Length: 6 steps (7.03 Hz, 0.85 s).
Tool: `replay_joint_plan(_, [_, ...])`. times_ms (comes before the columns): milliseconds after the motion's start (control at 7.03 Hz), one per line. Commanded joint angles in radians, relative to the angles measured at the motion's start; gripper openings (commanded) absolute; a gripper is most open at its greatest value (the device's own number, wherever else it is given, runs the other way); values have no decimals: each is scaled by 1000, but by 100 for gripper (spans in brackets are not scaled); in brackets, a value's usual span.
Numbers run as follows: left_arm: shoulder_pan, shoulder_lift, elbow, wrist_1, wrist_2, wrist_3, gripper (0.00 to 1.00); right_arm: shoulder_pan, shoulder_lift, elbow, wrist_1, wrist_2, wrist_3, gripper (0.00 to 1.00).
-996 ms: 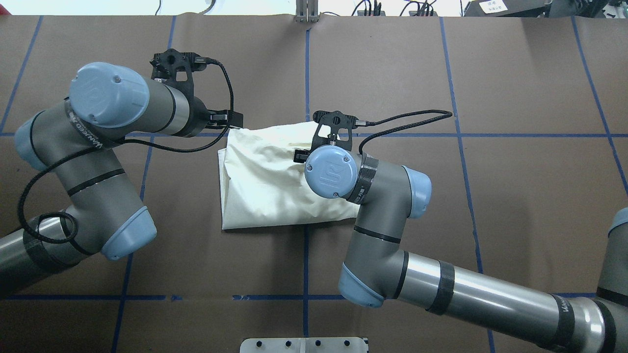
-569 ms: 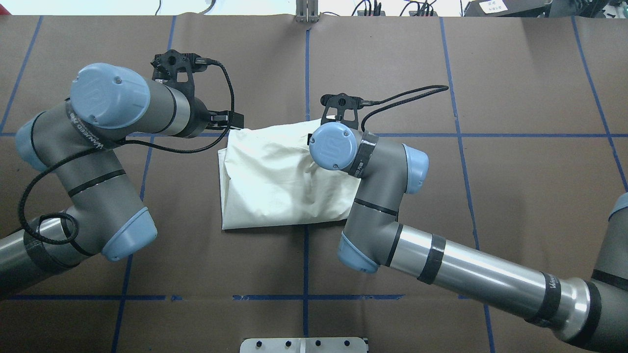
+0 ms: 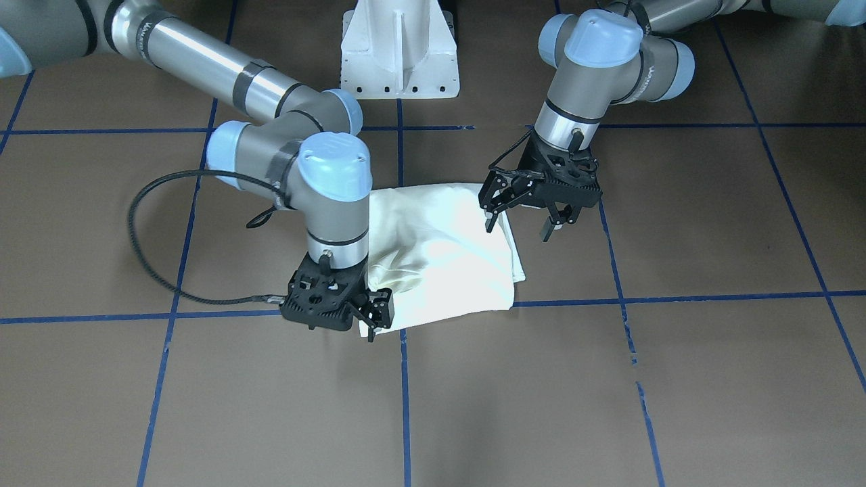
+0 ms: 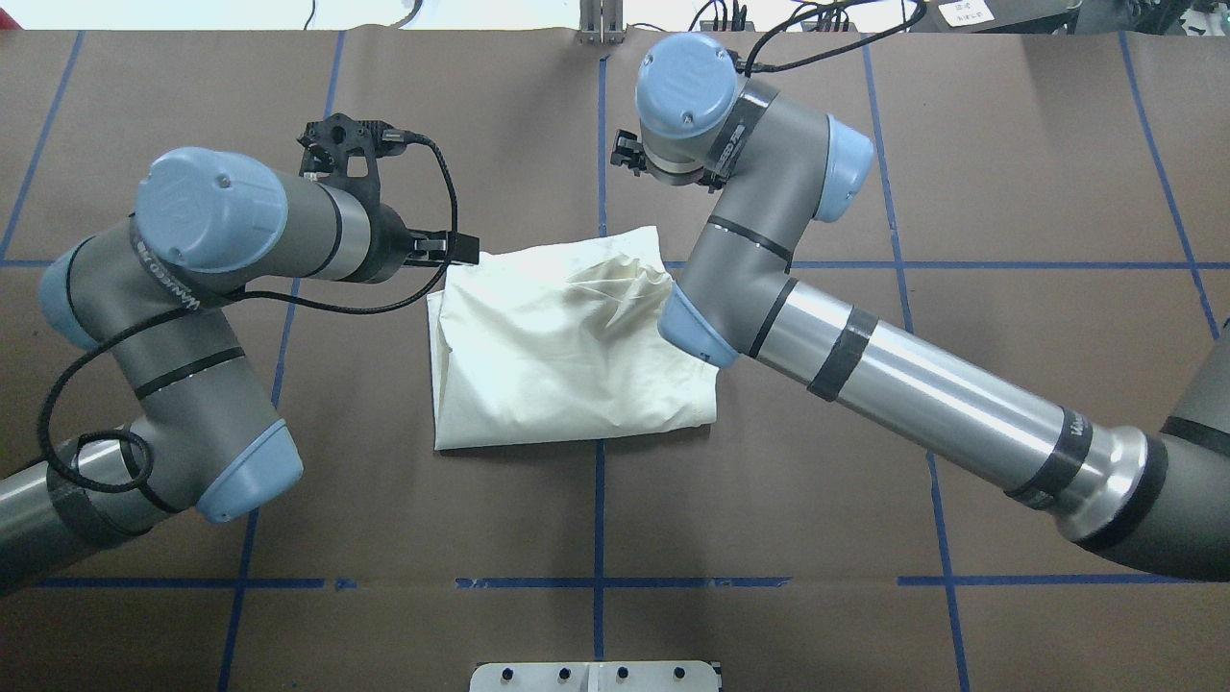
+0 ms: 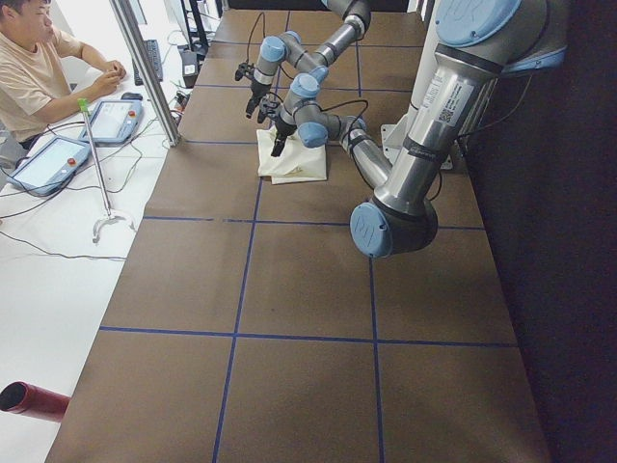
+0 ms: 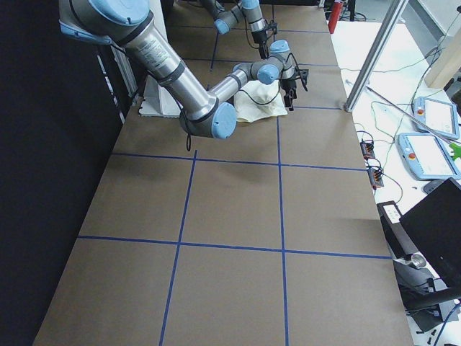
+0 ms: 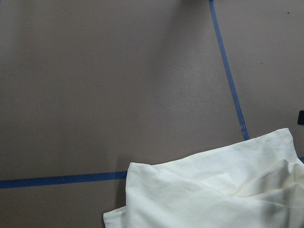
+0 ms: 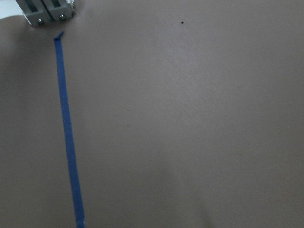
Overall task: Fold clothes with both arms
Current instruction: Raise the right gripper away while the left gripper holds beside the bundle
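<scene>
Illegible white lettering on left arm's [image 4: 192,384] black band [image 4: 159,269]

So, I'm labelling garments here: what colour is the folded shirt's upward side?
The shirt is plain cream-white, no print showing; clearest in the overhead exterior view.

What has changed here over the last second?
The grey right arm swept away from the robot: its black two-finger hand, earlier above the folded cream-white shirt, is now at the shirt's far edge, the rumpled far right part now uncovered. No grasp or release is visible. The grey left arm, its open black hand at the far left corner, hardly moved; the shirt lies where it was.
</scene>
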Motion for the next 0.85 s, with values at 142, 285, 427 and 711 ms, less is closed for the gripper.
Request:
replay_joint_plan(142, [82,123,123,-436,5,9,100,28,5,9,27,45,-9,100])
replay_joint_plan(285, [112,114,183,-542,1,9,100,28,1,9,27,45,-9,100])
replay_joint_plan(427, [129,110,192,-583,-2,6,92,28,0,9,27,45,-9,100])
replay_joint_plan(711, [134,113,191,-602,-4,6,65,28,-5,9,28,45,-9,100])
